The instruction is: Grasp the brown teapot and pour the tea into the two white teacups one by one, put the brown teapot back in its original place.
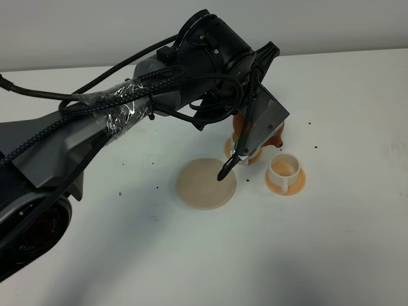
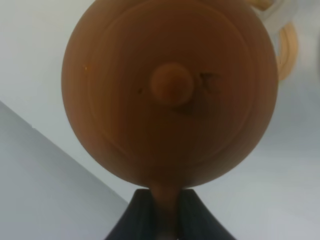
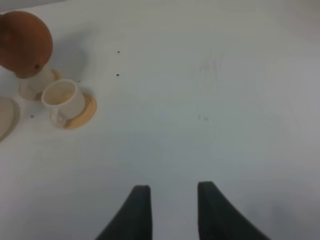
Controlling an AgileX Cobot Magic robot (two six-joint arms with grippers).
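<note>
My left gripper was clamped shut on the handle of the brown teapot, holding it in the air right over one white teacup. The second teacup stood just beside that one, and the beige coaster lay near both. My right gripper hung well apart with its jaws spread, holding nothing.

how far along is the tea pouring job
Done: the brown teapot is off the beige coaster, gripped by its handle in the left gripper. In hand: it hangs over the farther white cup; whether it is pouring isn't visible. Left: the nearer cup looks pale inside, so probably that pour, then setting the pot back.
</note>
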